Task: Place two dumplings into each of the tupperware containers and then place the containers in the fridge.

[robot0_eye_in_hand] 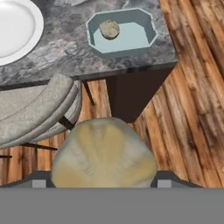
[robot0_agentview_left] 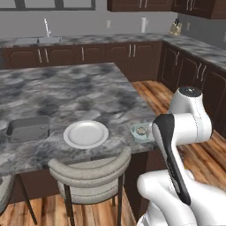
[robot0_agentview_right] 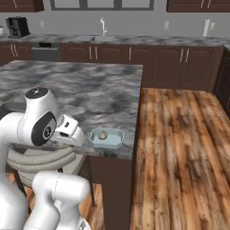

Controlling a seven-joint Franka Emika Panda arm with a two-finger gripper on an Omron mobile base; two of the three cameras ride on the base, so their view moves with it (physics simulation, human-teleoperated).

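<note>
A tan pleated dumpling [robot0_eye_in_hand: 105,157] sits between my fingertips in the hand view, with my gripper [robot0_eye_in_hand: 103,181] shut on it. It hangs off the counter's near edge, above the chair and floor. The pale blue tupperware container [robot0_eye_in_hand: 131,37] stands near the island's corner, ahead of the gripper, with one dumpling [robot0_eye_in_hand: 109,29] inside. From the bases I see this container [robot0_agentview_left: 133,129] [robot0_agentview_right: 117,140] with its dumpling [robot0_agentview_right: 102,134]. My hand [robot0_agentview_right: 69,130] hovers just short of it. The dark grey container [robot0_agentview_left: 28,128] rests at the counter's left. The fridge is out of view.
A round white plate [robot0_agentview_left: 86,133] [robot0_eye_in_hand: 13,26] lies between the two containers. A padded chair [robot0_agentview_left: 90,170] [robot0_eye_in_hand: 35,109] stands against the island's near edge under my hand. Wooden floor [robot0_agentview_right: 179,143] runs right of the island.
</note>
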